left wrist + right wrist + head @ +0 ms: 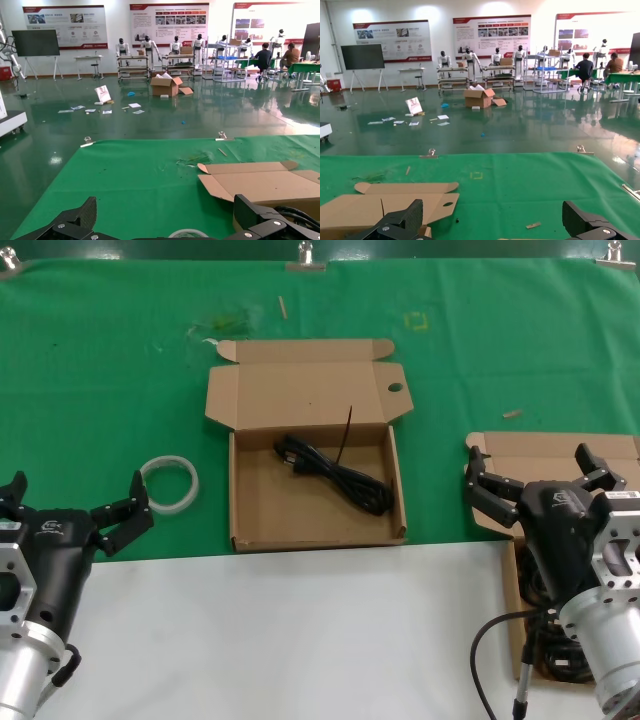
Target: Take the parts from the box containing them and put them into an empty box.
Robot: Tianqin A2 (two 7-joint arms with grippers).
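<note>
green cloth (120,360) covers the worktop; one cable (335,472) lies in the holed box (317,523). light, floppy; pinch mid-coil. right hand (535,475) and left hand (85,505) gape, holding nothing.

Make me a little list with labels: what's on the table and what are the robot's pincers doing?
holed box: open on the green mat, middle of the table
cable: one black bundle lying inside the holed box
ring: white, on the mat left of the holed box
second box: at the right edge, mostly hidden behind the right arm, dark cables inside
left pincer: open, holding nothing, near the ring
right pincer: open, holding nothing, over the second box
</note>
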